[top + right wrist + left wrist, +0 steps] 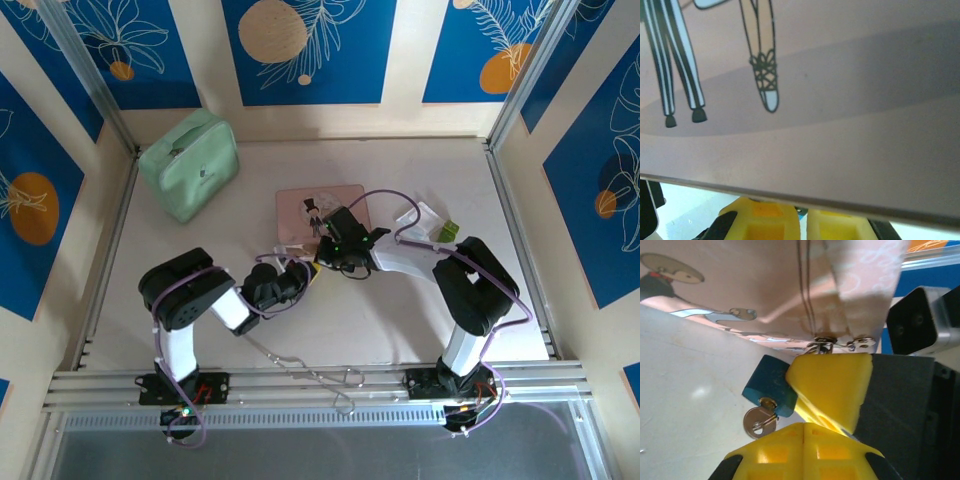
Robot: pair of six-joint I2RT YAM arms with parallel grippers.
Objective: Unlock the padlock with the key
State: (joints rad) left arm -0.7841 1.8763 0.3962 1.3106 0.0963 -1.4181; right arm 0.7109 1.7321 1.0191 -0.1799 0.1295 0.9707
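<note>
Pink picture tin (298, 205), mint pouch (190, 163) beyond

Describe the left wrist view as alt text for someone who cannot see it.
A small teal padlock with a silver key at its keyhole sits by the edge of a pink picture tin. The left gripper, yellow and shut, is just below it, and a second yellow finger overlaps the padlock's right side.

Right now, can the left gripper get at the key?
Probably yes: the key sits exposed in the teal padlock just ahead of the left gripper, though its shut jaws must open first.
</note>
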